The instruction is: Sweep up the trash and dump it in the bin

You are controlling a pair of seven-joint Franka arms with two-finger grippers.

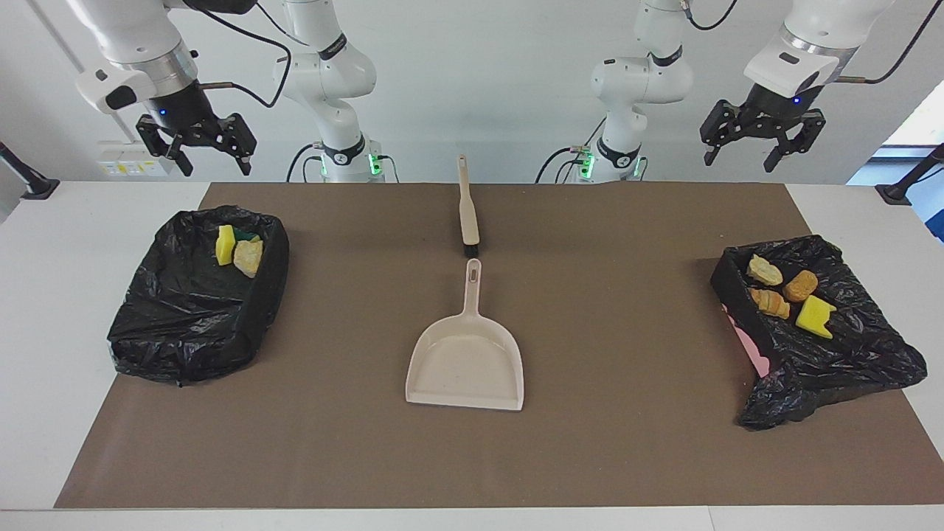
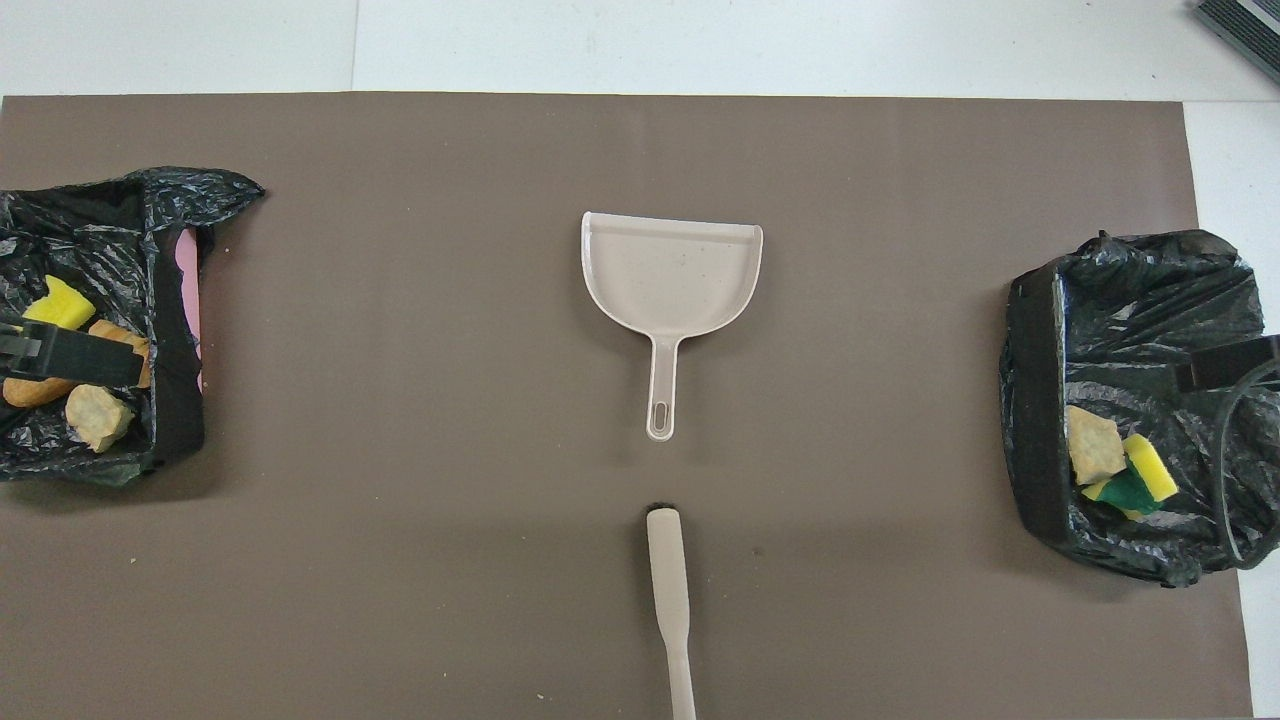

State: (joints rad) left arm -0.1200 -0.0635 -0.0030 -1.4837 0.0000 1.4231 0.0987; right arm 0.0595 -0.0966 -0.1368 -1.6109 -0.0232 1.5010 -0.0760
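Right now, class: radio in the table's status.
Left gripper and right gripper open, raised, empty. Trash in both bins. Dustpan and brush untouched. Nothing obstructing.

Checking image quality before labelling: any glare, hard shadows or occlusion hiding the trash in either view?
Facing view: even light, soft shadows beside both bins and the dustpan; mild sheen on the black liners, trash readable. Overhead view: a dark blurred bar, apparently the left gripper, crosses the chunks in the bin at the left arm's end; the brush handle is cut by the frame edge.
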